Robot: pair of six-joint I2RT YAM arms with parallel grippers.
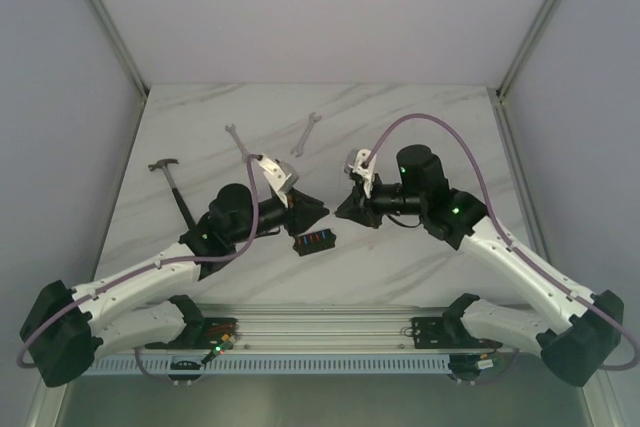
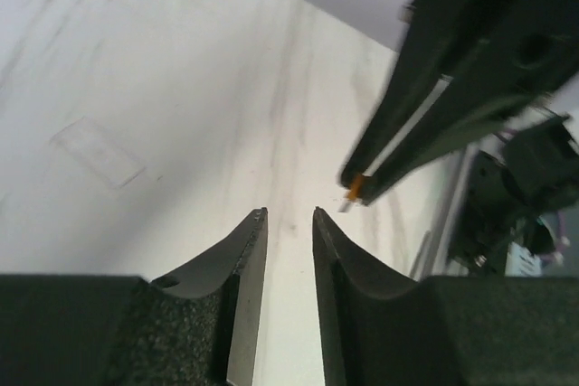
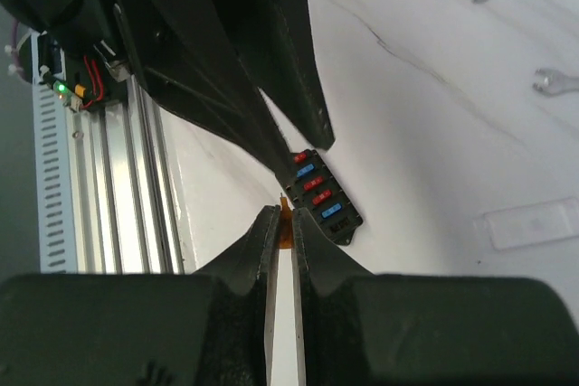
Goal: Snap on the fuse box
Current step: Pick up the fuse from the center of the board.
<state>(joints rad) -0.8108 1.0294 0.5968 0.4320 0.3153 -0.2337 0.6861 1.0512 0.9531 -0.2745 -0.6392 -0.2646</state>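
The fuse box (image 1: 315, 241) is a small black box with a row of red and blue fuses (image 3: 317, 189), lying on the marble table between the two arms. My right gripper (image 3: 286, 209) is shut on a tiny orange fuse (image 3: 287, 225) held in the air, well above the fuse box (image 3: 324, 196). The left wrist view shows that fuse (image 2: 355, 188) at the right gripper's tips. My left gripper (image 2: 289, 214) is open by a narrow gap with nothing between its fingers. It hangs over the box (image 1: 308, 213), tip to tip with the right gripper (image 1: 346, 209).
A thin clear cover (image 3: 532, 221) lies flat on the table past the box, also seen as the cover (image 2: 98, 151) from the left wrist. Two wrenches (image 1: 240, 139) (image 1: 307, 133) and a hammer (image 1: 172, 177) lie farther back. The aluminium rail (image 1: 320, 332) runs along the near edge.
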